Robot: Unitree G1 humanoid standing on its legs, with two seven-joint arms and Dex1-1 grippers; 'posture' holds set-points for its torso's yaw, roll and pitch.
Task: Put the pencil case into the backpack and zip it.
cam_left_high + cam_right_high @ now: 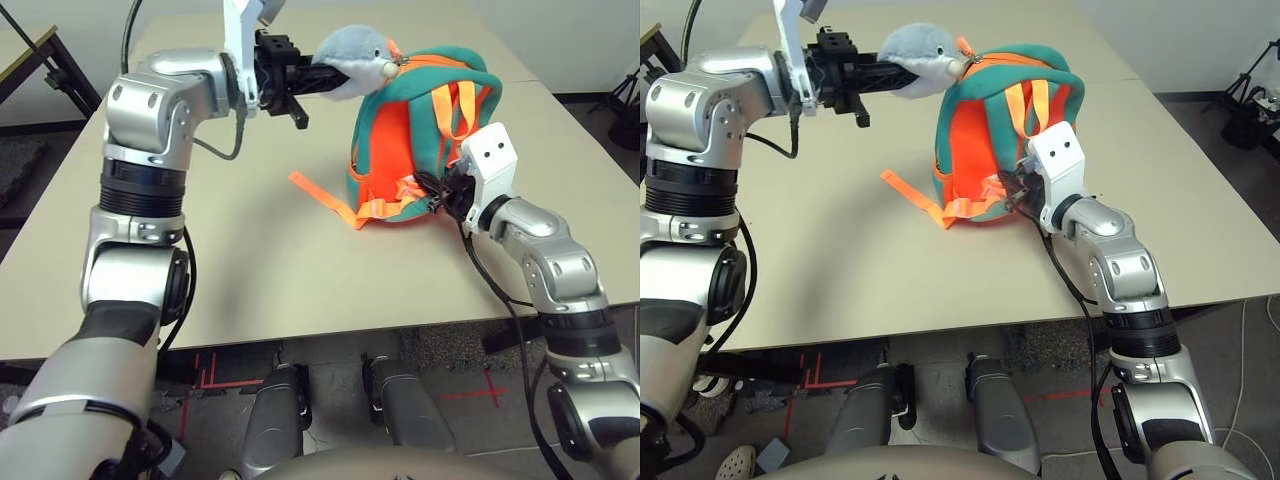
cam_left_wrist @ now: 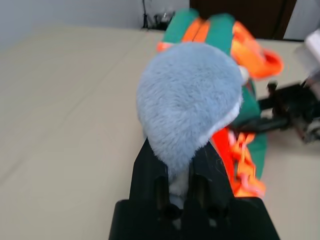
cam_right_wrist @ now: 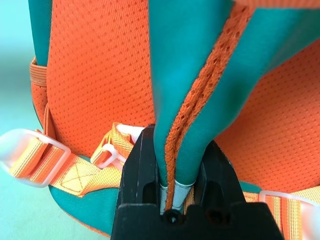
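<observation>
Here the left pincer (image 1: 322, 78) is clamped on the plush shark (image 1: 352, 60), the right pincer (image 1: 432, 192) on the backpack (image 1: 385, 150) strap.

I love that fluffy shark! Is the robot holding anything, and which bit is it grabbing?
Yes. The left gripper pinches the plush shark by its tail end. The right gripper clamps a teal shoulder strap of the backpack.

Head cams look down at table (image 1: 250, 270); wrist cams close on backpack (image 3: 100, 75).

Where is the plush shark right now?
The plush shark is pinched in the left gripper, at the top left of the backpack on the table.
</observation>
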